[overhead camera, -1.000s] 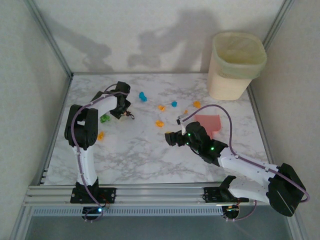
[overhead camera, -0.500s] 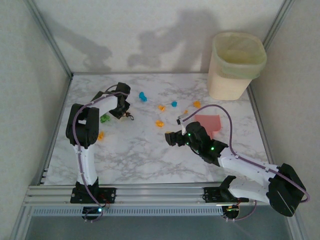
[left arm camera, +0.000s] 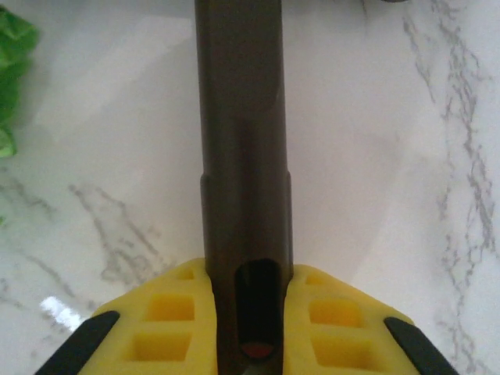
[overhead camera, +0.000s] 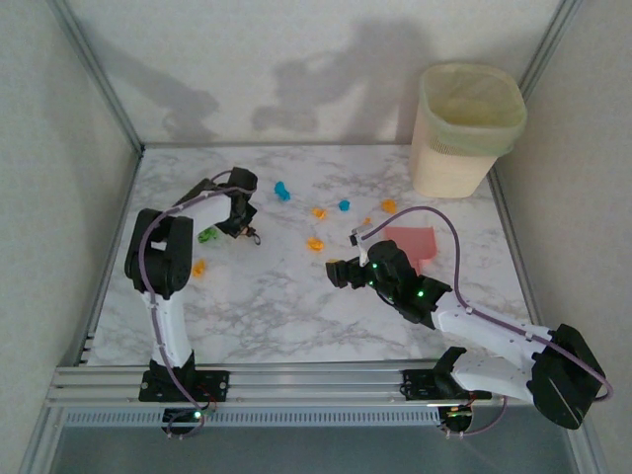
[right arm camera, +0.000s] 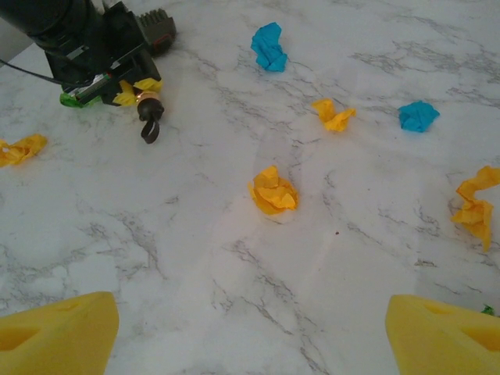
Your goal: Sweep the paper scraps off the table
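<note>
- Top external: grips the dark hand brush (overhead camera: 249, 233) in the left gripper (overhead camera: 241, 219), low over the table (overhead camera: 296, 316) toward 10 o'clock, probably to put the bristles among the litter.
- Keeps the right gripper (overhead camera: 339, 272) spread wide and empty near the table's centre, apparently waiting its turn.
- Places one pink dustpan (overhead camera: 410, 241) flat at 2 o'clock of that gripper, likely as the spot to sweep toward.
- Stands one lined bin (overhead camera: 464, 128) in the 1 o'clock corner, presumably the final stop for the waste.
- Counts eight paper scraps (overhead camera: 315, 243) here: two blue, five orange, one green, strewn over the far half of the table from 10 to 1 o'clock.
- Puts the green one just beside the brush at its 9 o'clock, and none inside the dustpan.
- Left wrist: presses both yellow fingers (left arm camera: 168, 320) against the brown brush handle (left arm camera: 242, 156), running off to 12 o'clock, a firm hold suited to dragging.
- Catches one green scrap (left arm camera: 9, 86) at the 10 o'clock edge, apart from the handle.
- Right wrist: sets the two yellow fingertips (right arm camera: 55, 332) far apart at 7 and 5 o'clock, with only bare marble between.
- Counts two blue and four orange scraps ahead, the nearest orange one (right arm camera: 273, 190) at centre.
- Finds the left gripper (right arm camera: 101, 55) at 11 o'clock, a sliver of green beneath it.
</note>
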Tool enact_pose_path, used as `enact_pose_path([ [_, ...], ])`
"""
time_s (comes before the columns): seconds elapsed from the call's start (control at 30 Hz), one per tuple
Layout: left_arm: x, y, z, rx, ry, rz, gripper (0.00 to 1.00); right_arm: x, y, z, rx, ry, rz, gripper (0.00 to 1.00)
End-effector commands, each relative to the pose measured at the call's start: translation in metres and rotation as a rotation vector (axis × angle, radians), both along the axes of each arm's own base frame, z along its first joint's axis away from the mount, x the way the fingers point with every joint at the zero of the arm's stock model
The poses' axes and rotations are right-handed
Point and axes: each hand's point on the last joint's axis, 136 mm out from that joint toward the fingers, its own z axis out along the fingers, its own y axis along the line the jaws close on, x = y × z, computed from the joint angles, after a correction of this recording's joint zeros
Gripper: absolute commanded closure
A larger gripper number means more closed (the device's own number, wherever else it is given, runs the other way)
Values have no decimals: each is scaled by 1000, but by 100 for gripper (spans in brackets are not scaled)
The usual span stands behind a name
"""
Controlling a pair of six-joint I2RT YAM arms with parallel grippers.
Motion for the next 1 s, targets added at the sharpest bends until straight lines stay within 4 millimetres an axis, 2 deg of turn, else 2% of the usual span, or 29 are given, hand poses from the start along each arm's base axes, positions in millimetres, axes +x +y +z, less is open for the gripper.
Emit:
enact_pose_path([
  [0.0,-9,1,43,77,-89,-27,100,6,-2,17,36,-28,-36,11],
  [0.1,-23,-14,67,101,-158,-77,100,9,-7,16,29,-27,-71,11],
  [0.27,-71,-70,84,167,-210,-274,100,14,-14,15,21,-12,-124,10],
  [0.4,-115,-106,81,228,-220,-464,100,17,-17,13,26,15,-153,10],
  [0.6,-164,-122,63,240,-158,-685,100,24,-20,4,81,132,-180,12],
  [0.63,-170,-125,61,229,-167,-720,100,27,-24,3,106,158,-189,13],
  [0.73,-183,-137,64,171,-218,-805,100,27,-18,-1,178,240,-151,23],
  [0.9,-193,-159,74,116,-303,-914,100,19,11,1,317,388,-1,38],
  [0.97,-195,-168,76,99,-323,-939,100,18,20,-2,352,454,38,42],
])
